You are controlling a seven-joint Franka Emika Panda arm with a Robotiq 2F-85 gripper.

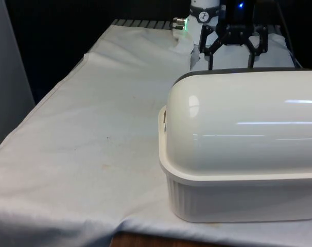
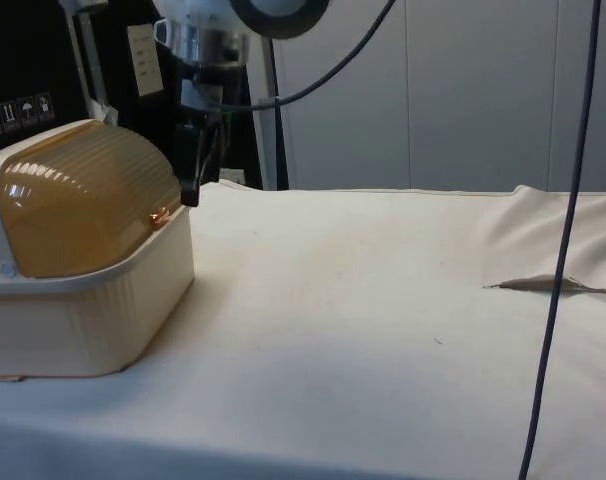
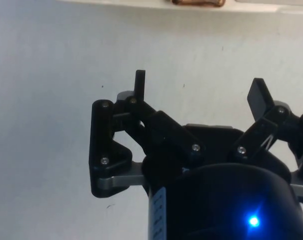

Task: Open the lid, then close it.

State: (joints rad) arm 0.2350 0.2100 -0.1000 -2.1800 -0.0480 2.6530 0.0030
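A cream bread box (image 1: 238, 200) with ribbed walls stands on the table at the front view's right, its back to that camera. Its domed roll lid (image 2: 83, 200) is amber in the side view and is down, with a small copper handle (image 2: 159, 216) at its lower edge. The copper handle (image 3: 195, 2) also shows in the wrist view. My black gripper (image 1: 231, 66) hangs just beyond the box on the lid's side, open, nothing between its fingers. In the side view the gripper (image 2: 191, 195) is a little above and beside the handle, apart from it.
The white cloth (image 1: 94, 139) covers the table, with a raised fold (image 2: 553, 285) toward the side view's right. Black cables (image 2: 573, 200) hang down on that side. The table's front edge (image 1: 145, 239) lies close under the box.
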